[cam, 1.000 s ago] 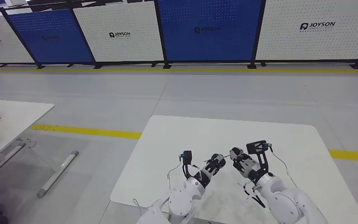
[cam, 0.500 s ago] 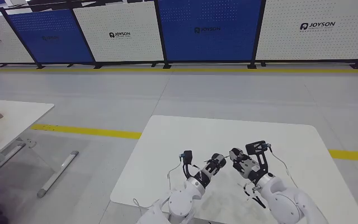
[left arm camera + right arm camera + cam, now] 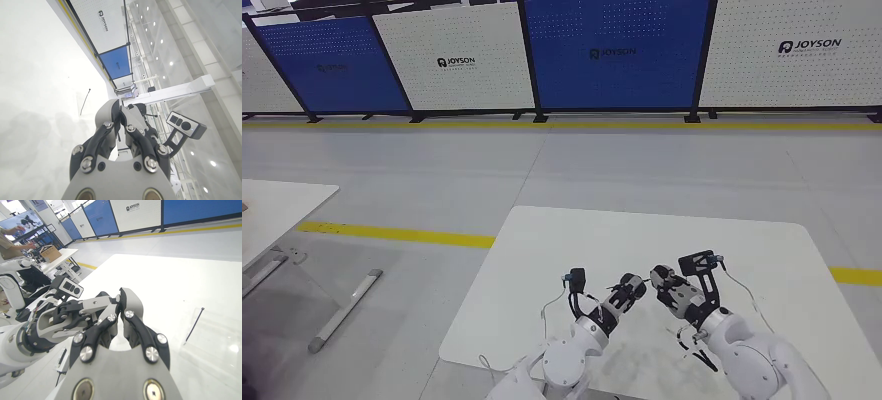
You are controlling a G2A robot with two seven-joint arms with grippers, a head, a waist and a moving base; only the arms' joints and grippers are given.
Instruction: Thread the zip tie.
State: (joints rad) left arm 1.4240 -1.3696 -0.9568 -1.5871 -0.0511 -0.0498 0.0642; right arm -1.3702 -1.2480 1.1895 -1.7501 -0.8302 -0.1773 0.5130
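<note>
Left gripper fingers pinched tight. Right gripper close beside it, pinched tight too. Cannot tell if anything is between. Zip tie lies flat on clear sheet on white table, well apart from both.

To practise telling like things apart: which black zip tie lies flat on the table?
The loose zip tie, stretched flat on the table. The second zip tie sticks out by the right gripper, raised off the surface.
</note>
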